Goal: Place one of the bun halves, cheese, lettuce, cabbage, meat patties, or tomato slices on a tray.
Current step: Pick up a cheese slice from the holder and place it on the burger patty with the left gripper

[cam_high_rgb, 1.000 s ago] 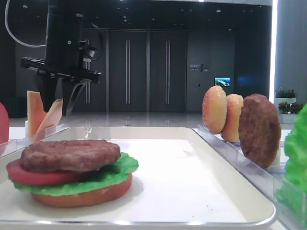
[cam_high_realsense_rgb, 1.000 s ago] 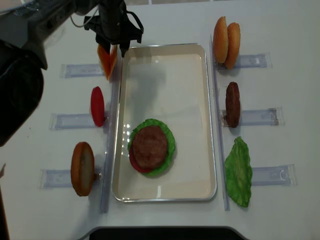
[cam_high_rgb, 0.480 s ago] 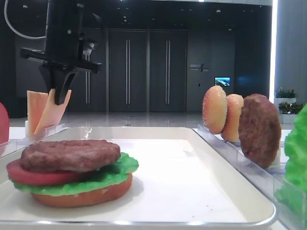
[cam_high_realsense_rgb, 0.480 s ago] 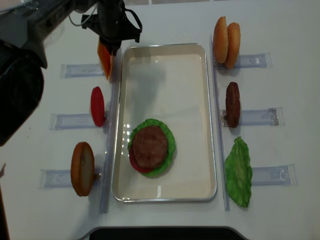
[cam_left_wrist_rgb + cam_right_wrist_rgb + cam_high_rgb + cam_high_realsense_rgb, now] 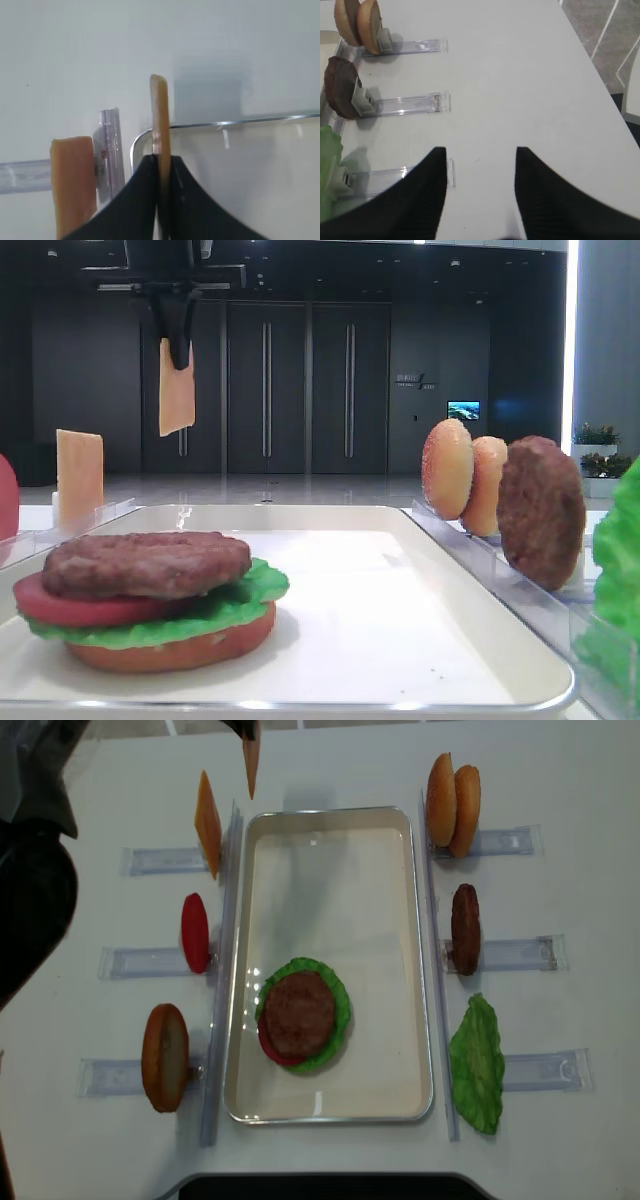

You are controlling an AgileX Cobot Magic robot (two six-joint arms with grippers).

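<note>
My left gripper (image 5: 161,161) is shut on a pale yellow-tan cheese (image 5: 160,114) slice, which hangs edge-down from the fingers. In the low exterior view the cheese (image 5: 177,388) dangles high above the far left corner of the white tray (image 5: 390,590). From overhead the cheese (image 5: 250,765) sits just beyond the tray (image 5: 340,890). On the tray's near half lies a stack (image 5: 302,1020) of bun, lettuce, tomato and meat patty. My right gripper (image 5: 480,156) is open over bare table, holding nothing.
An orange cheese slice (image 5: 208,820) stands in its clear rack left of the tray. A tomato slice (image 5: 195,932) and a bun half (image 5: 165,1055) stand in the left racks. Two bun halves (image 5: 452,790), a patty (image 5: 465,928) and lettuce (image 5: 478,1065) stand on the right.
The left gripper shut on the pale cheese slice, pulled it up out of the rack, and carried it higher and toward the tray's far corner. The orange slice stayed in the rack.
</note>
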